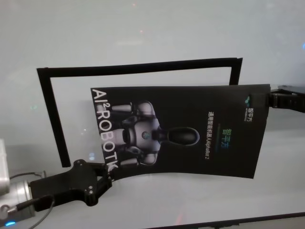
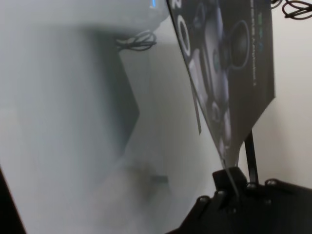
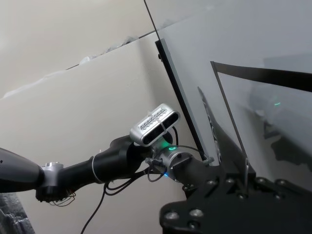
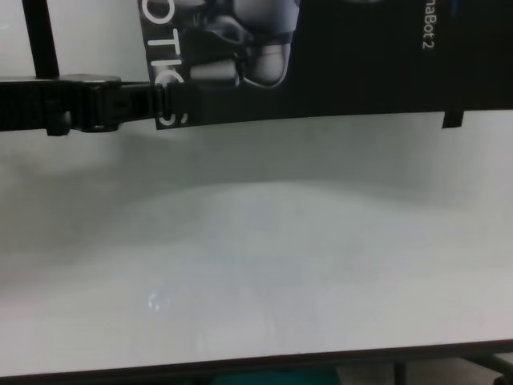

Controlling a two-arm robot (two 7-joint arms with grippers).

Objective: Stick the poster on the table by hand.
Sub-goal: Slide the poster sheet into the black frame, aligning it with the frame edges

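Poster [image 1: 190,131] held above worktop [image 1: 143,38], partly over tape frame [image 1: 52,109]. Left tool [image 1: 108,177] pinches its near-left corner, right tool [image 1: 268,98] pinches far-right corner. Step: carrying, aligning. Next, probably: shift into frame, lower flat, press.

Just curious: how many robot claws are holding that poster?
2. The left gripper pinches the poster at its near left corner; the right gripper holds its far right corner.
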